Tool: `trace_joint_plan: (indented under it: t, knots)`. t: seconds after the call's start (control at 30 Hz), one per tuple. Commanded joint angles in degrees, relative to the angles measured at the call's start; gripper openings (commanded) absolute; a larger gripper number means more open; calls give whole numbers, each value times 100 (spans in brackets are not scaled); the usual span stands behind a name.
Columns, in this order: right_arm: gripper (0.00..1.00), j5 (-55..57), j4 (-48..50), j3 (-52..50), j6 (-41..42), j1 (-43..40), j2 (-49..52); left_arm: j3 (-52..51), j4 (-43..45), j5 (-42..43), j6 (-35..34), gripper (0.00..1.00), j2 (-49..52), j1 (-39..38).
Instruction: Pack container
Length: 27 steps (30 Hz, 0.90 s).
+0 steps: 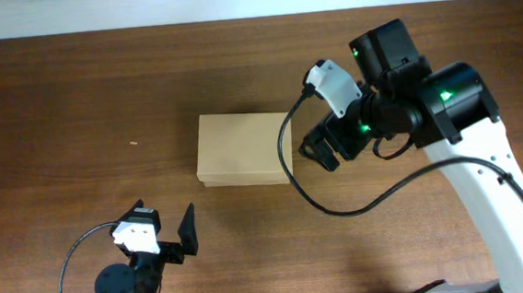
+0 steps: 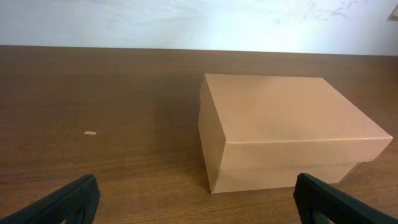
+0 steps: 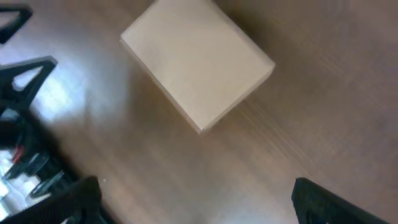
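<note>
The container is a plain tan cardboard box lying shut in the middle of the brown table. My left gripper stands open near the front edge, well short of the box. In the left wrist view the container lies ahead and to the right, with nothing between the open left gripper. My right gripper hovers open just off the box's right end, above the table. The right wrist view looks down on the container, beyond the empty right gripper.
A black cable loops from the right arm over the table beside the box. A tiny pale speck lies left of the box. The left arm shows at the left edge of the right wrist view. A white wall backs the table.
</note>
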Motion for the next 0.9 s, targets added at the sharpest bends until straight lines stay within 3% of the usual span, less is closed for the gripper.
trace_joint_plan:
  t: [0.0,0.23,0.43,0.67,0.87]
  knots:
    - [99,256,715,-632,-122,66,-752,-33,33,-20,-57,99,-66,24]
    - [99,321,3045,-3480,-1113,63,-2461,-33,35,-22,-57,99,-66,24]
    - [99,321,4312,-5781,-1189,59,-4065,-33,33,-22,-57,99,-66,24]
    - [99,317,4841,-7547,-1189,59,-6188,-33,35,-20,-57,99,-66,24]
    - [99,315,4841,-8395,-1185,59,-7217,-33,33,-20,-57,100,-66,24]
